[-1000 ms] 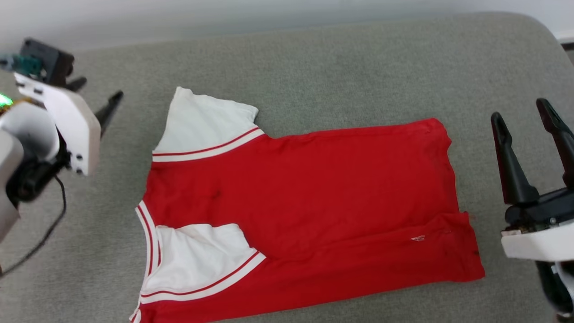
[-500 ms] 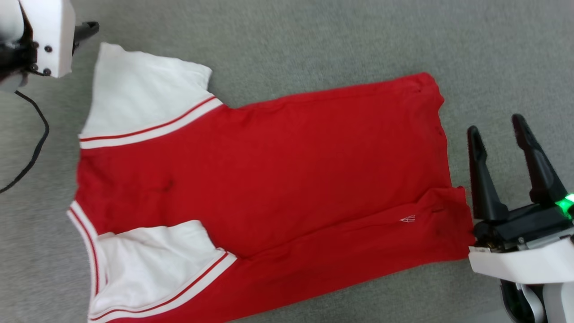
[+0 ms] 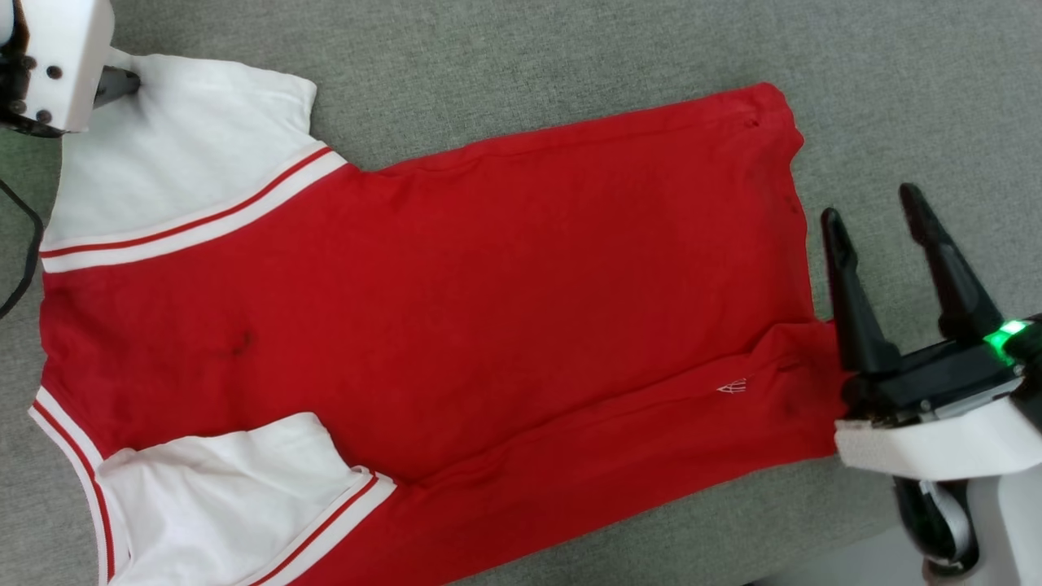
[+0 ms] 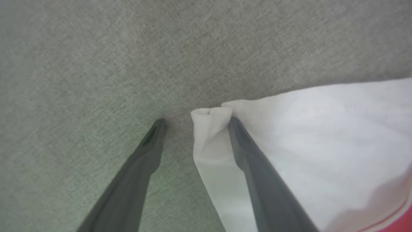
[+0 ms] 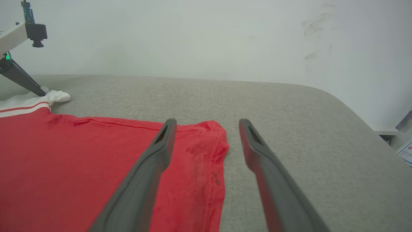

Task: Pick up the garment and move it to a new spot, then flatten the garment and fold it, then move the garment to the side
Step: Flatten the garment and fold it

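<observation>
Where grey cushioned surface (image 5: 289, 129) meets pale wall (image 5: 193, 38), red garment (image 3: 488, 285) spread flat.

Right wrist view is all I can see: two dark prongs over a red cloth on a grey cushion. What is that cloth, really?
Observer: From the head view, the garment is a red T-shirt lying flat, with two white sleeves trimmed in red and white stripes.
Operator: And that other arm far off, what's it doing?
Observer: The left gripper stands open, straddling a corner of the far sleeve: one finger on the white fabric, the other over the bare grey cushion.
Operator: Is the second sleeve spread too?
Observer: No, the near sleeve looks folded in over the red body.
</observation>
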Controlling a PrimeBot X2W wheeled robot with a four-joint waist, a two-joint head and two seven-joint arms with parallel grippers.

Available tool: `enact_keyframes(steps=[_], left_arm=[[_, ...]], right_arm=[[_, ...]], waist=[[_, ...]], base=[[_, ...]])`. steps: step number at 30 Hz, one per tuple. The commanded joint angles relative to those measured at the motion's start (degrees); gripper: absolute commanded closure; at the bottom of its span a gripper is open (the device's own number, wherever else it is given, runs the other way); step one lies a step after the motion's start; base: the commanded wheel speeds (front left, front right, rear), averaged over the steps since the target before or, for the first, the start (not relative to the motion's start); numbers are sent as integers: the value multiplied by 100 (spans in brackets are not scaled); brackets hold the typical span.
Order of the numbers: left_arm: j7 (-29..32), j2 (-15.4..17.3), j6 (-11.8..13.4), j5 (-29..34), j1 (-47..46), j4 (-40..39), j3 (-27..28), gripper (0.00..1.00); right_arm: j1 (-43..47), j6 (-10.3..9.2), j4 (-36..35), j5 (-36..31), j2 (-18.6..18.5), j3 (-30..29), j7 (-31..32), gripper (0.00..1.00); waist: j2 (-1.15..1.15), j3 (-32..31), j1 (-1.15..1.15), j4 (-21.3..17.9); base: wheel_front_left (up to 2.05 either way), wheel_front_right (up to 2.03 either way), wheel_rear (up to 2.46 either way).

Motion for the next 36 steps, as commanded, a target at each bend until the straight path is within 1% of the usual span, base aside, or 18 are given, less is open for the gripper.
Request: enact_keyframes(steps=[1,2,6,9,10,14,18,22,25,28,29,30,31,33,36], left_arm=[[-10,-79,-23,-50,439,99,-194,50],[-39,-94,-38,-111,479,104,-158,100],[-219,-45,-97,-71,436,71,-128,100],[-402,-74,-146,-68,358,0,-83,100],[-465,-106,-164,-81,350,-38,-70,100],[-735,-180,-241,-125,409,-246,-97,100],[-975,-238,-274,-78,454,-519,-198,100],[-1180,-280,-280,-97,543,-813,-302,100],[-1360,-299,-287,-164,595,-1078,-323,100],[-1466,-302,-288,-132,570,-1374,-425,100],[-1466,-302,-288,-132,570,-1374,-425,100],[-1520,-288,-286,-83,503,-1542,-484,100],[-1536,-297,-286,-73,472,-1616,-530,100],[-1579,-320,-287,-42,418,-1739,-593,100],[-1660,-358,-287,-54,342,-1853,-653,100]], right_arm=[[-124,-7,10,24,-53,-36,-28,0],[-147,-7,31,22,-78,-71,-27,0],[-357,-7,39,-43,-256,-238,19,0],[-579,-7,-87,-158,-455,-350,165,0],[-651,-6,-138,-192,-514,-377,257,0],[-1119,-7,-349,-227,-949,-484,819,0],[-1615,-7,-357,-22,-1518,-324,1804,0],[-2099,-7,-189,450,-2130,67,2986,0],[-2375,-7,57,1076,-2505,470,4112,0],[-2709,-7,267,1690,-2978,859,5243,0],[-2709,-7,267,1690,-2978,859,5243,0],[-2892,-7,407,2047,-3220,1153,5875,0],[-2987,-6,468,2201,-3360,1308,6184,0],[-3210,-8,649,2518,-3509,1496,6697,0],[-3401,-7,1000,2859,-3510,1647,7400,0]], waist=[[0,-22,0,8],[0,-52,0,25],[0,-241,0,146],[0,-444,0,279],[0,-518,0,327],[0,-784,0,530],[0,-970,0,744],[0,-1060,0,940],[0,-1066,0,1051],[0,-1021,0,1175],[0,-1021,0,1175],[0,-969,0,1256],[0,-940,0,1300],[0,-877,0,1379],[0,-771,0,1499]], base=[[0,0,0],[0,0,0],[0,0,0],[0,0,0],[0,0,0],[0,0,0],[0,0,0],[0,0,0],[0,0,0],[0,0,0],[0,0,0],[0,0,0],[0,0,0],[0,0,0],[0,0,0]])
